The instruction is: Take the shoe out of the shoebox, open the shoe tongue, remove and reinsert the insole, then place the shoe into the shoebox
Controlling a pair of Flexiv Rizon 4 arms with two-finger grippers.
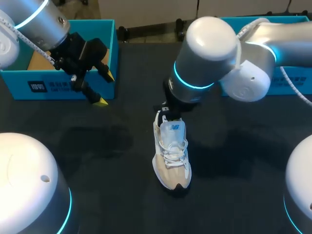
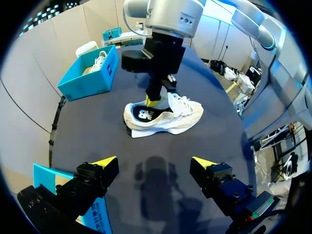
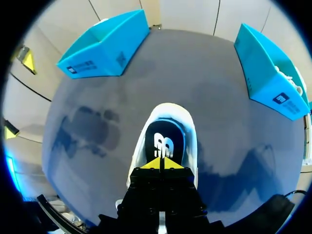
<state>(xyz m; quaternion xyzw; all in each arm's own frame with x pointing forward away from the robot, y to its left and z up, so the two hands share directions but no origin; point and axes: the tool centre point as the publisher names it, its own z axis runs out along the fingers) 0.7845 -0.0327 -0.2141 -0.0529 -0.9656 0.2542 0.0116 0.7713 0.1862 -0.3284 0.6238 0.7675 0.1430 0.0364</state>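
Observation:
A white shoe (image 1: 171, 156) stands on the black table (image 1: 97, 161), toe toward me and tongue (image 1: 172, 128) raised. My right arm (image 1: 204, 53) reaches in over its heel. In the right wrist view my right gripper (image 3: 160, 164) is shut, its yellow tips together and down on the dark insole (image 3: 164, 139) inside the heel opening. The left wrist view shows the shoe (image 2: 170, 117) with that right gripper (image 2: 153, 101) dipping into it. I cannot tell whether it pinches the insole. My left gripper (image 2: 155, 163) hangs open and empty beside the left shoebox (image 1: 73, 87).
A second blue shoebox (image 3: 268, 68) stands at the back right with another white shoe (image 2: 100, 61) in it. The left shoebox (image 3: 105, 48) shows brown card inside. Bare table lies between the shoe and my left gripper (image 1: 105, 88).

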